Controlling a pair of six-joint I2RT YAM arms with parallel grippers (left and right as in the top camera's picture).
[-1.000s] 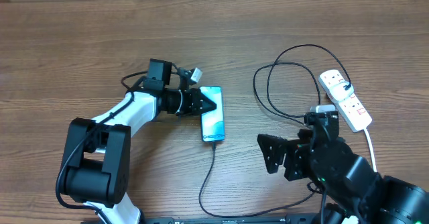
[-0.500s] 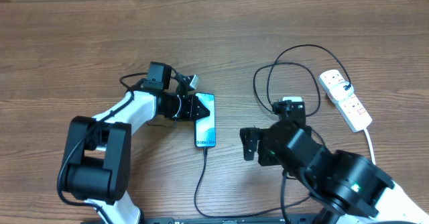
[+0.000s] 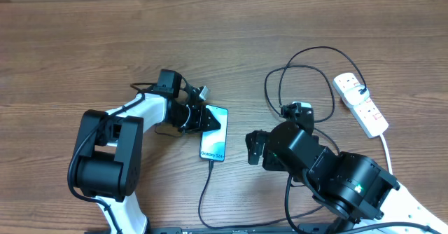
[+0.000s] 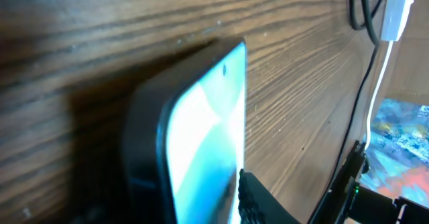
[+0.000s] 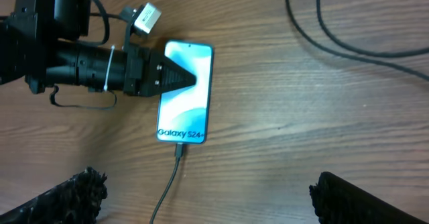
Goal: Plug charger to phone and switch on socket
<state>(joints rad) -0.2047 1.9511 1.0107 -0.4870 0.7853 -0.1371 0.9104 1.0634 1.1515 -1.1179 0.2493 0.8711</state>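
Observation:
The phone (image 3: 214, 134) lies on the table with its screen lit, and it also shows in the right wrist view (image 5: 186, 93). The charger cable (image 3: 204, 188) has its tip in the phone's lower end (image 5: 179, 150). Its coils (image 3: 301, 73) lie at the right. My left gripper (image 3: 204, 118) is opening at the phone's upper end, one finger over the screen (image 4: 201, 130). My right gripper (image 3: 255, 148) is open and empty, just right of the phone. The socket strip (image 3: 361, 104) lies at the far right with a black plug in it.
The strip's white cord (image 3: 387, 153) runs down the right side under my right arm. Black cable loops (image 5: 348, 39) cross the wood above my right gripper. My left arm (image 3: 105, 157) takes up the left front of the table.
My right arm has swung left toward the phone. My left gripper has pulled the phone a little left and down and tilted it, with the cable following.

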